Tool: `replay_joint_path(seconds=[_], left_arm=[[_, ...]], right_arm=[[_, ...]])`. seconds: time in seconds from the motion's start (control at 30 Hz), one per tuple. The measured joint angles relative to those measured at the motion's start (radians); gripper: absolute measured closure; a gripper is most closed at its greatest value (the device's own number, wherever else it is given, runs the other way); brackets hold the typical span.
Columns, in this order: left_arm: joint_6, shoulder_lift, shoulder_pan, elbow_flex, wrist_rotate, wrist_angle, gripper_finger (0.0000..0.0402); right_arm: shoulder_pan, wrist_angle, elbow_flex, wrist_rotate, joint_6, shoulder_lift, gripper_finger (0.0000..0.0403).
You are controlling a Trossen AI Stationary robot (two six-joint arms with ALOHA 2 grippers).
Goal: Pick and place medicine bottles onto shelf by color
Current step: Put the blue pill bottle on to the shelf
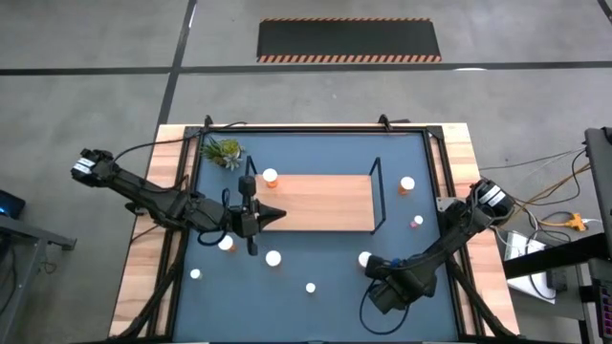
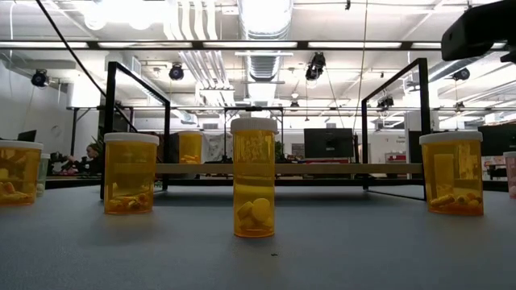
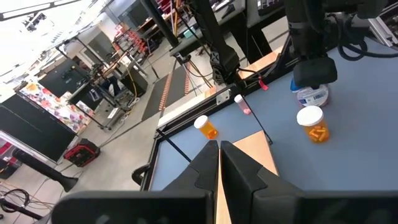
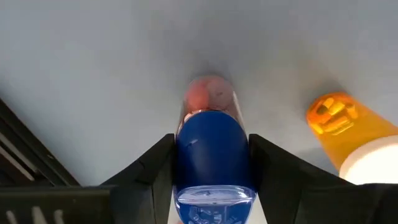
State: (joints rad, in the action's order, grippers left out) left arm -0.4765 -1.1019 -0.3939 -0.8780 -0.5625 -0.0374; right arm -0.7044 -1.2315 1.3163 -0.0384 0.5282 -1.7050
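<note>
The blue bottle stands on the dark mat near the shelf, the right gripper fingers seemingly touching its sides, while the left gripper hovers shut over the shelf.

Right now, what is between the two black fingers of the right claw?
The big blue medicine bottle sits between the right claw's fingers, which stand close on both its sides. The right wrist view shows it, with an orange bottle beside.

Between my right gripper's fingers stands the blue plastic medicine bottle, near the light-wood shelf's corner.
</note>
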Motion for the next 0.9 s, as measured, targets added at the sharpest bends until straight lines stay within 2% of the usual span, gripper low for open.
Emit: replay_joint_path(seconds=[0.23, 0.4, 0.63, 0.9], left_arm=[[0.001, 0.0, 0.0, 0.0, 0.0, -0.01, 0.0402], [0.001, 0.0, 0.0, -0.003, -0.001, -0.009, 0.0402], [-0.001, 0.009, 0.0, 0.0, -0.152, -0.007, 0.0402], [0.004, 0.026, -0.002, 0.003, -0.152, -0.008, 0.0402]], right_arm=[[0.0, 0.008, 0.03, -0.011, -0.222, -0.001, 0.0238], [0.016, -0.005, 0.116, -0.011, -0.513, -0.001, 0.0232], [0.088, -0.098, 0.299, -0.058, -0.938, -0.001, 0.023], [0.224, -0.148, 0.515, -0.04, -1.123, -0.001, 0.0228]])
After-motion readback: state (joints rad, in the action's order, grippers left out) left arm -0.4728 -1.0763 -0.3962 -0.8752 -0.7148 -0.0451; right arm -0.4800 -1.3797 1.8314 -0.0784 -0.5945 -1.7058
